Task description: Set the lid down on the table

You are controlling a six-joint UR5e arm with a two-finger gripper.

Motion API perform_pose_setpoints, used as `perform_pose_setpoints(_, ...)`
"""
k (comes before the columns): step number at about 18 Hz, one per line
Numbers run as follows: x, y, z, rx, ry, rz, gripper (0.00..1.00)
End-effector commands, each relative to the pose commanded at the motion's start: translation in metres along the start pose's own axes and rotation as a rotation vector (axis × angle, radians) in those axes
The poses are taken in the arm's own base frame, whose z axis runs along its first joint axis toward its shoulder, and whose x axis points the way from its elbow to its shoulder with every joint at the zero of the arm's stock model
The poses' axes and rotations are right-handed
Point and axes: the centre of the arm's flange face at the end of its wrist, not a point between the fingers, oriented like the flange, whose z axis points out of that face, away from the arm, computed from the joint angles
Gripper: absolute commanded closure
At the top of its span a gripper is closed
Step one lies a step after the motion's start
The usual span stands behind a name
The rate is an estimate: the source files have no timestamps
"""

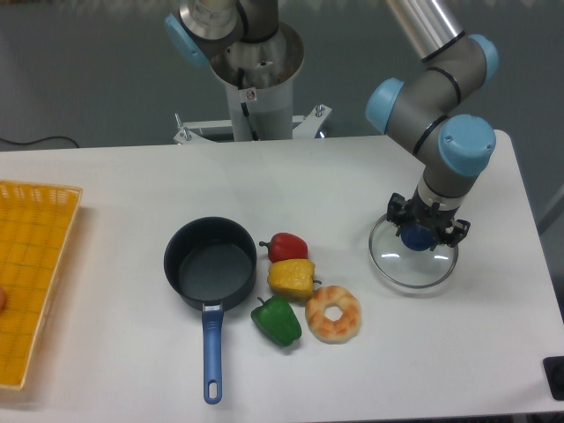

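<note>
The round see-through glass lid with a thin metal rim and a dark blue knob [412, 262] is on the right side of the big white table [132, 185], at or just above the top. The black two-finger gripper [426, 232] has its fingers closed around the blue knob.

The lid looks hard and stiff, and a bit heavy for its size. Glass can crack, so it should go down softly. The smooth glass is slippery, so the knob in the middle looks like the best place to hold it.

There is one lid, one dark blue saucepan with a long handle [210, 269], one red pepper [286, 246], one yellow pepper [292, 277], one green pepper [278, 320], one doughnut [333, 313] and one yellow mesh tray [31, 273].
</note>
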Motion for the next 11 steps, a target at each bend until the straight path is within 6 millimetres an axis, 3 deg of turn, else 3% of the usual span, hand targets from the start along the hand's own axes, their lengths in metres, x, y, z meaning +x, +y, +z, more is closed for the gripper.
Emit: perform_pose_setpoints(11,0.0037,-0.0012,0.007,-0.005,0.008,-0.005,0.43)
